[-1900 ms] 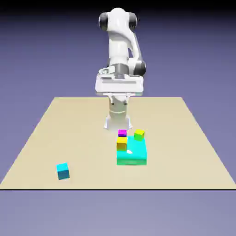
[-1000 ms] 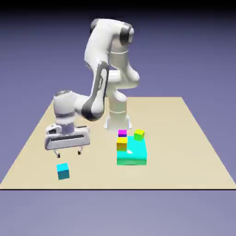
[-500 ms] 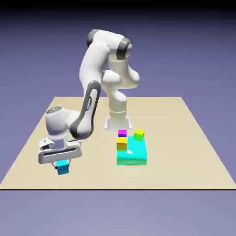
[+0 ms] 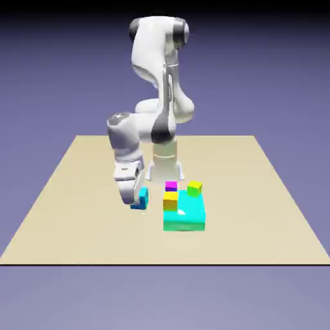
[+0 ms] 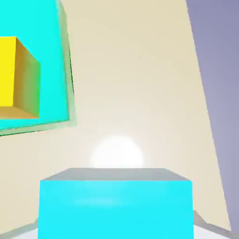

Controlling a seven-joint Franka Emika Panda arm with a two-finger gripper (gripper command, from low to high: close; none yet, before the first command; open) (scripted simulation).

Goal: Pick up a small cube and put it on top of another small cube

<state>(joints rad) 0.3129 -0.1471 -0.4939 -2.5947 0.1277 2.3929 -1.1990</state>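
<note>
1. Transport is the step in hand: the gripper (image 4: 137, 201) is closed on the small cube (image 4: 141, 197), which fills the bottom of the hand view between the finger tips and appears to ride clear of the table (image 4: 77, 193).
2. In the exterior view the held cube hangs just to the left of the turquoise block (image 4: 185, 213), which carries a yellow cube and a yellow-green cube (image 4: 194, 188), with a magenta cube on the table behind it.
3. The next move likely calls for centring over one of these, probably the near yellow cube, lowering squarely, then releasing without nudging its neighbours.
</note>
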